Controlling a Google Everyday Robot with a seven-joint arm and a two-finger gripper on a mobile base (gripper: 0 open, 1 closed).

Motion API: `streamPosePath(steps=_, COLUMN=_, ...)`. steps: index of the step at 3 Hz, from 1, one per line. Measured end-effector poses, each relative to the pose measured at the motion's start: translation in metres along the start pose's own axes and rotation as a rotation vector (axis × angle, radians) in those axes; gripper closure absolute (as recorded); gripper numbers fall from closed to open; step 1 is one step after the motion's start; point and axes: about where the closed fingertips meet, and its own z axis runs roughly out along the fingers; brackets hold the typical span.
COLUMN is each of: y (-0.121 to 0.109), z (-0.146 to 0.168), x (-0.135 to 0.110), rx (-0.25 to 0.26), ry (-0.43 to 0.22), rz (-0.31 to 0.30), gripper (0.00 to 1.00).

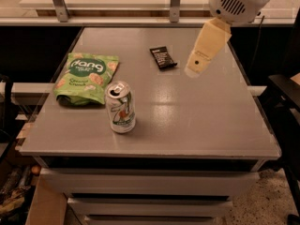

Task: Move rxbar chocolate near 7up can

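The rxbar chocolate (pixel 163 57) is a small flat black wrapper with white text, lying on the far middle of the grey table (pixel 201 121). The 7up can (pixel 121 108) stands upright near the table's front left, well apart from the bar. My gripper (pixel 196 67) hangs from the white arm head (pixel 236 1) at the upper right. It hovers above the table just right of the bar, its tip pointing down and to the left, with nothing seen in it.
A green chip bag (pixel 85 78) lies flat at the table's left, just behind and left of the can. Metal posts (pixel 175 3) rise behind the far edge. A dark chair-like object (pixel 285 97) stands off the right side.
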Motion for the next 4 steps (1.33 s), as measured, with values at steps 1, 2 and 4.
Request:
streamPosePath(steps=1, y=0.000, z=0.000, x=0.000, rx=0.001, ry=-0.001, rz=0.000, gripper=0.00)
streamPosePath(steps=2, y=-0.007, z=0.007, x=-0.006, rx=0.022, ry=0.011, rz=0.057, gripper=0.00)
streamPosePath(steps=4, y=-0.050, z=0.070, x=-0.038, rx=0.070, ry=0.139, rz=0.325, gripper=0.00)
